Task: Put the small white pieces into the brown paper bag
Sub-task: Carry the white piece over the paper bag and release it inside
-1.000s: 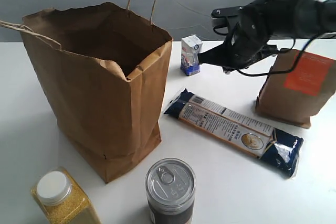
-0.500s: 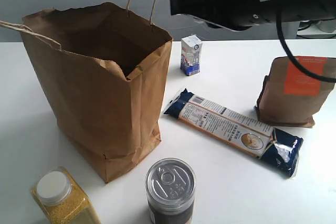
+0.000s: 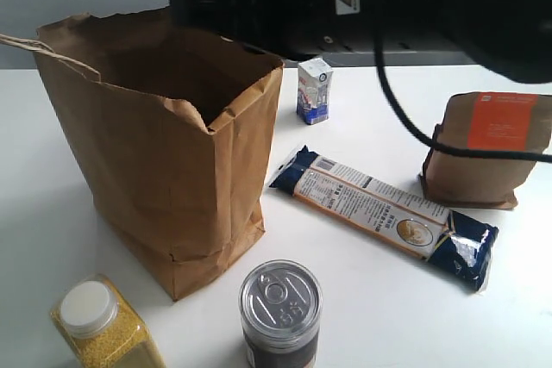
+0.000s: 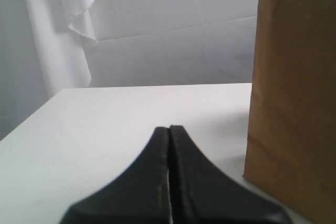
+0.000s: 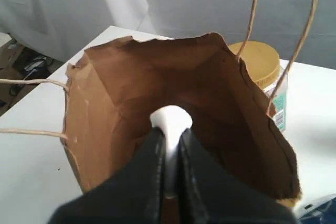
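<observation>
1. A white piece (image 5: 171, 120) is pinched in the right gripper (image 5: 169, 142), held above the open mouth of the bag (image 5: 100, 103).
2. The drop is judged next: the grip need only be released.
3. The left gripper (image 4: 169, 136), fingers (image 4: 147, 192) pressed together and empty, is seen beside the bag.

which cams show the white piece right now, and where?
Exterior: a sliver of the white piece, just under the right gripper's fingers.
Left wrist: not in it.
Right wrist: white piece at centre, pinched in the right hand, over the open brown paper bag.
Shared landmark: the brown paper bag, in all three views.
</observation>
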`<state>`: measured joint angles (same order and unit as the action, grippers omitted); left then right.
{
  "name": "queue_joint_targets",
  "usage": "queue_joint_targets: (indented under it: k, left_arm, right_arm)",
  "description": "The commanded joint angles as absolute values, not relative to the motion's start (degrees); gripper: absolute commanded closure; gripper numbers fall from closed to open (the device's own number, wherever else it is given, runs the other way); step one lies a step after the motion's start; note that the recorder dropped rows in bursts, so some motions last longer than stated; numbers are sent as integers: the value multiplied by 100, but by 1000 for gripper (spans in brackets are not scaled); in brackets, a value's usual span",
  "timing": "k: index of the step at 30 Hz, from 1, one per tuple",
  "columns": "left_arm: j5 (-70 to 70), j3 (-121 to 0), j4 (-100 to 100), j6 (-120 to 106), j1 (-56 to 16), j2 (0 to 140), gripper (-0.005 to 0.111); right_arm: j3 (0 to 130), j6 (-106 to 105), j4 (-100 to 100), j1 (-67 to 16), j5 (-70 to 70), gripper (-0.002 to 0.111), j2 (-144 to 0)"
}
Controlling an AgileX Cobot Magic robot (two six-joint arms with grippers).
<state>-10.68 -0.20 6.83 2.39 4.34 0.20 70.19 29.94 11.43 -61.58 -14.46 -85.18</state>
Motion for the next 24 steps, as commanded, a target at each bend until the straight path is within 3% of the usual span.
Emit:
queue_joint_targets:
  k: [1, 9, 14, 18, 20, 24]
  left_arm:
    - [-1037, 0, 704, 261, 388, 0, 107]
    - [-1037, 0, 704, 261, 388, 0, 107]
    - [-1037, 0, 704, 261, 388, 0, 107]
    - [-1037, 0, 704, 261, 388, 0, 107]
    - [-1037, 0, 704, 261, 388, 0, 107]
    - [-1037, 0, 704, 261, 388, 0, 107]
  right_arm:
    - [7493, 2860, 1075, -6247, -1523, 105, -8892]
    - [8130, 2849, 988, -6258, -1715, 66, -9611]
    - [8383, 2828, 988, -6258, -2059, 55, -9916]
    - [8410, 2828, 988, -6268, -2085, 54, -9923]
    - [8410, 2828, 988, -6267, -2204, 59, -9846]
    - [8410, 2825, 1024, -6294, -2539, 86, -9555]
